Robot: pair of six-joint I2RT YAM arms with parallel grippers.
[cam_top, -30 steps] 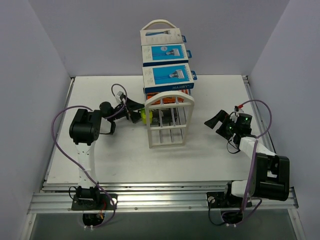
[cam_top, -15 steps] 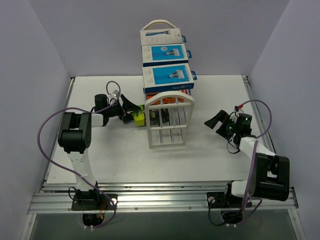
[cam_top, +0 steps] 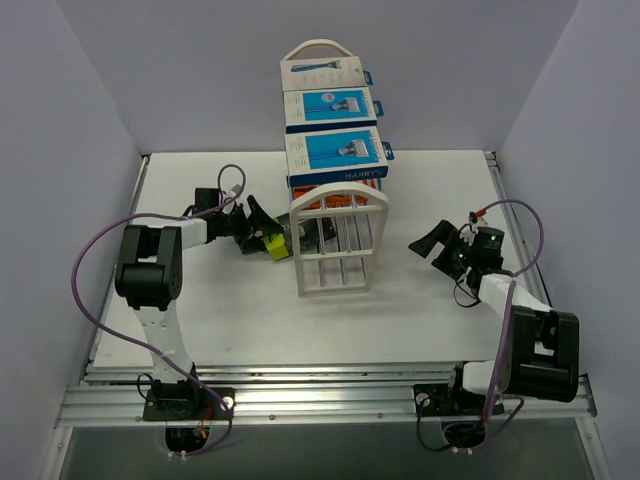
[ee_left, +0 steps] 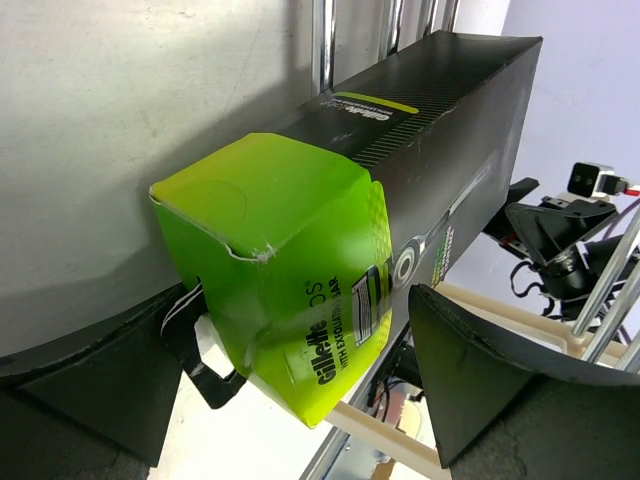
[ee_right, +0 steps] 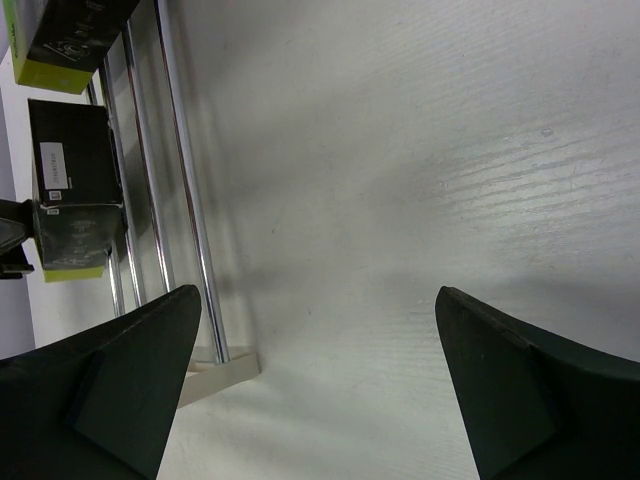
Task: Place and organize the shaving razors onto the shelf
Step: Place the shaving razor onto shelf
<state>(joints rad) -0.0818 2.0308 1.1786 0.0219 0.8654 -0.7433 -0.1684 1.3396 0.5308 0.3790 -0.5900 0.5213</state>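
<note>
A black-and-lime-green razor box [ee_left: 300,270] lies tilted, its black end pushed in between the bars of the cream-white shelf [cam_top: 338,195] at the lowest tier. Its lime end [cam_top: 272,244] sticks out to the left. My left gripper [ee_left: 300,330] stands open around that lime end, with a gap on the right side. Three blue-and-white HARRY'S boxes [cam_top: 335,152] lie on the upper tiers, and orange boxes [cam_top: 322,203] lie below them. My right gripper [cam_top: 437,250] is open and empty, right of the shelf.
The right wrist view shows the shelf's chrome bars [ee_right: 190,230] and the tilted box and one more black-and-lime box [ee_right: 75,185] behind them, with bare white table [ee_right: 420,180] under the gripper. Grey walls close in the table on three sides.
The left arm has swung its elbow out to the left. The box's lime end has come a little left and forward out of the shelf. The right arm has not moved.
</note>
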